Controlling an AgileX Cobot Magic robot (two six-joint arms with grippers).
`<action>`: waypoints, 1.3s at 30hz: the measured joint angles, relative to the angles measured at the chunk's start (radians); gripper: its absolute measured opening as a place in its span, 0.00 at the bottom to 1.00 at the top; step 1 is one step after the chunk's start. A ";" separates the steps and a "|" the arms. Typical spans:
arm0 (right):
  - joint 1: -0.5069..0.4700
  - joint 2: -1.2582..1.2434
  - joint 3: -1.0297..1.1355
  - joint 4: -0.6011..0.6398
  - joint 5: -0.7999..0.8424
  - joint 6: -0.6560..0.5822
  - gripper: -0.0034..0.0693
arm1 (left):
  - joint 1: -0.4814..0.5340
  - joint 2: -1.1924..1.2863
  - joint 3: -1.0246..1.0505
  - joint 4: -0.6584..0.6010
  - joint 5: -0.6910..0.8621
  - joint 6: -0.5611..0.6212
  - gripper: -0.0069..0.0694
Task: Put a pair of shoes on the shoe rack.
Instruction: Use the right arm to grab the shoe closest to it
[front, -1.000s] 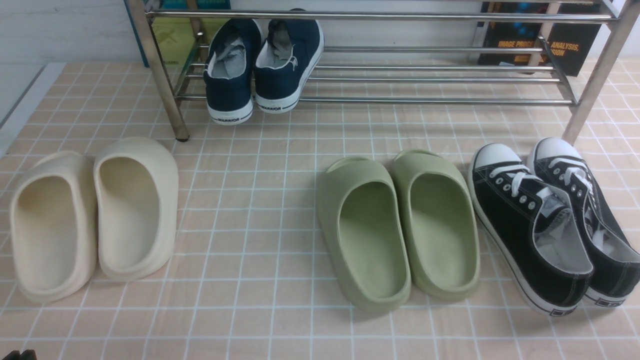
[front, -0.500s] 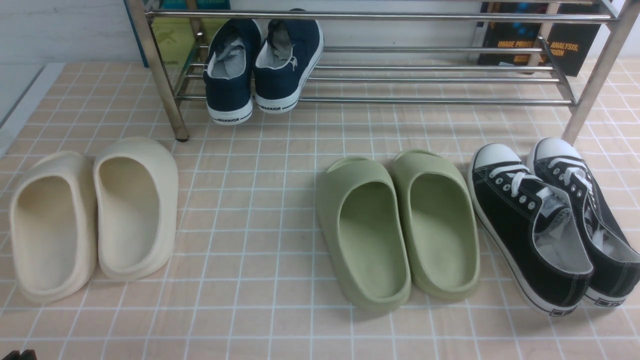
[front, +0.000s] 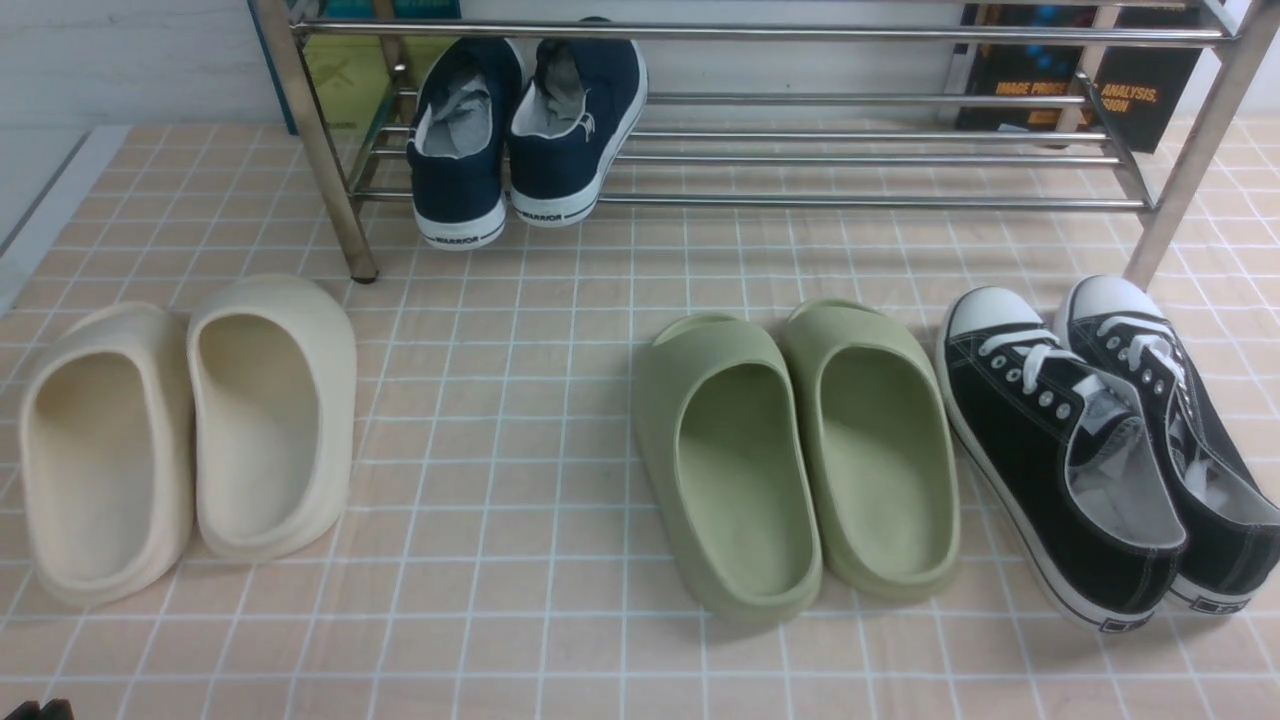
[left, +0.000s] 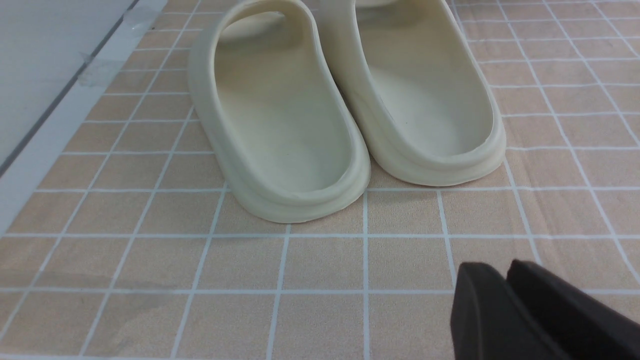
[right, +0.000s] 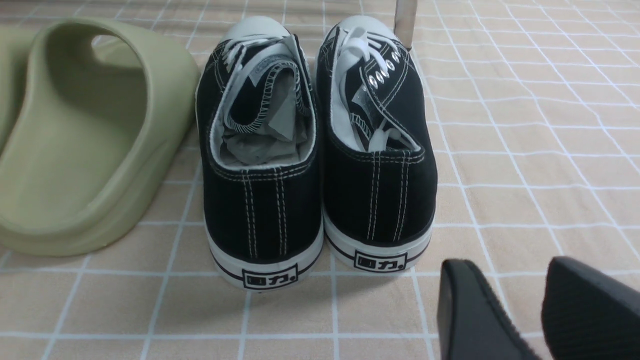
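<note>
I am hanging my right tool (right: 515, 267) low over the surface (front: 500, 560), just behind the heels of the pair of shoes (front: 1020, 430). Its jaws are standing apart with nothing between them, which suits a first grasp. My left tool (left: 507, 272) is waiting with its jaws pressed together and empty, facing the heels of the cream slides (left: 350, 100), which are no part of this job.

The pair of shoes is sitting on the surface at my far right, not yet on the shoe rack (front: 860, 200). The two sneakers are lying side by side and touching, toes pointing toward the rack, heels toward me. That is handy: the heel collars are facing my right tool, so I am judging a heel or collar to be the natural place to take hold. The green slides (front: 800, 450) are lying just beside the pair on its left, so I am expecting little room on that side.

The rack's right post (right: 405, 20) is standing just past the toe of the outer sneaker. I am reckoning it could snag a shoe carried straight ahead. The navy slip-ons (front: 520, 130) are already occupying the left end of the lower tubes, heels hanging over the front bar. The long stretch of tubes to their right is looking like the sensible place to aim for.
</note>
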 joint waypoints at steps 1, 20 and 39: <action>0.000 0.000 0.000 0.020 -0.003 0.004 0.37 | 0.000 0.000 0.000 0.000 0.000 0.000 0.21; 0.000 0.000 0.004 0.659 -0.164 0.337 0.37 | 0.000 0.000 0.000 0.000 0.000 0.000 0.24; 0.000 0.585 -0.802 0.214 0.537 -0.163 0.02 | 0.000 0.000 0.000 0.001 0.000 0.000 0.28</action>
